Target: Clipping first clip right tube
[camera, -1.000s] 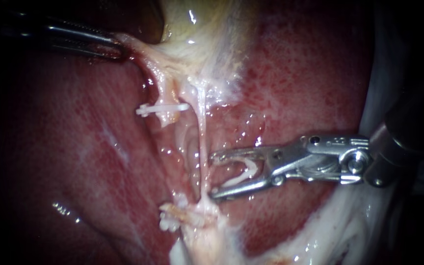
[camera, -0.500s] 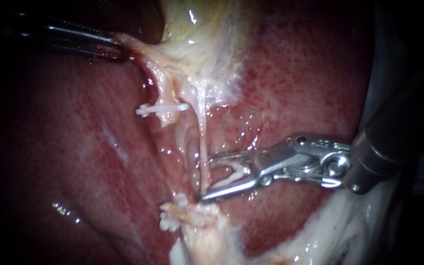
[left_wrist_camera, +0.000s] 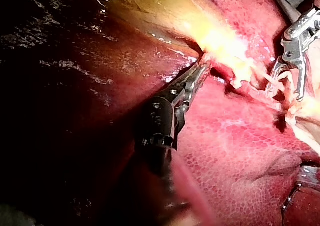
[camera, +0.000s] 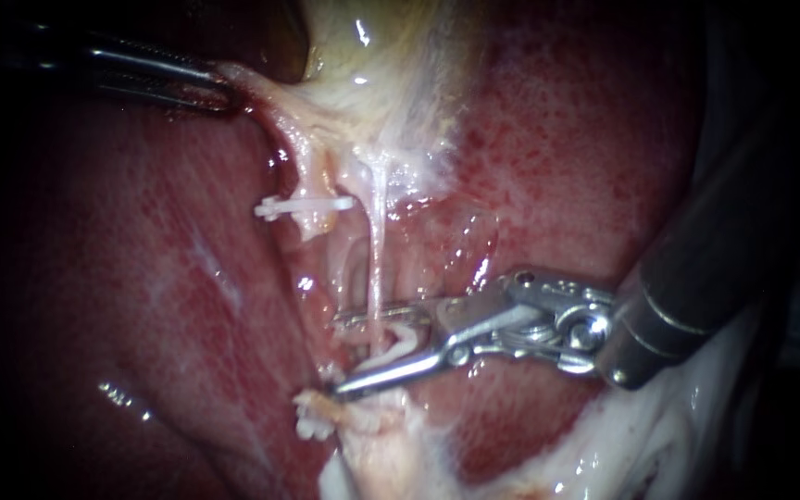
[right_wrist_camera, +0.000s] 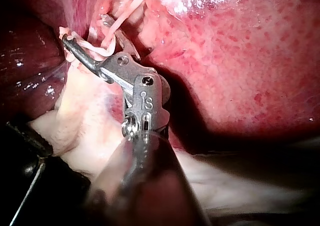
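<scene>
The right tube (camera: 377, 250) is a thin pale strand running down from the gallbladder (camera: 372, 56). My right instrument (camera: 340, 355) comes in from the right with its jaws open, one on each side of this tube low down. A white clip (camera: 402, 337) sits inside the jaws. The right wrist view shows the same jaws (right_wrist_camera: 85, 30) open around the strand (right_wrist_camera: 125, 13). The left tube (camera: 312, 176) carries a white clip (camera: 306, 205). My left instrument (camera: 219, 81) is shut on tissue at the gallbladder's edge and holds it stretched, as the left wrist view (left_wrist_camera: 202, 63) also shows.
Red liver (camera: 557, 139) lies behind and to both sides of the tubes. Frayed pale tissue (camera: 331, 412) sits just below the right jaws. A band of white tissue (camera: 622, 444) runs along the lower right under the right shaft.
My right instrument has moved left and slightly down. Its open jaws, earlier just right of the right tube, now stand around it. The left instrument has held still.
</scene>
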Available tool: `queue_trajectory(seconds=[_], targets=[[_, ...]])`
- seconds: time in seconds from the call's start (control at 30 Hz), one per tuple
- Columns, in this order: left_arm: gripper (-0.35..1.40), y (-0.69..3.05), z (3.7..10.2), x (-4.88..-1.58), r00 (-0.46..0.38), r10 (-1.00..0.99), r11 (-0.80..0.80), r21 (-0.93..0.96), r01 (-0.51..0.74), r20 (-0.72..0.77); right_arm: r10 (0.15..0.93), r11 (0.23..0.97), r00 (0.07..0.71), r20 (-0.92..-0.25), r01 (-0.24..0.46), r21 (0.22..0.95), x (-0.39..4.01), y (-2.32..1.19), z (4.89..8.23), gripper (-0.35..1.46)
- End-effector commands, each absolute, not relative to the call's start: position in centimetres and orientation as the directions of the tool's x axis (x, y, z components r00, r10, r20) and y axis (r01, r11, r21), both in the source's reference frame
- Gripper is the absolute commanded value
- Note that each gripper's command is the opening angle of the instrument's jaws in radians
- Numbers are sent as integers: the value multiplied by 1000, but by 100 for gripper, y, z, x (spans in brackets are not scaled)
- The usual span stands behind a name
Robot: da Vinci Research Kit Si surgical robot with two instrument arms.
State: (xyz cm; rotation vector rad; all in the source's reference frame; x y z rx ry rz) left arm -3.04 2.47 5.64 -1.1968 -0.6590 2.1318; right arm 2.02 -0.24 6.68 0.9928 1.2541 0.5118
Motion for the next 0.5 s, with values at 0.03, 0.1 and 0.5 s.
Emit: queue_trajectory(seconds=[0.03, 0.1, 0.5], targets=[[-35, 248, 564, -304, -413, 706, -697, -670, -258, -575, 791, 510, 280, -544, 189, 839, 201, -23, 663, 50], [-35, 248, 564, -304, -413, 706, -697, -670, -258, -575, 791, 507, 281, -543, 193, 840, 200, -25, 653, 50], [-35, 248, 565, -303, -413, 706, -697, -670, -258, -575, 816, 472, 261, -515, 213, 856, 203, -29, 618, 46]])
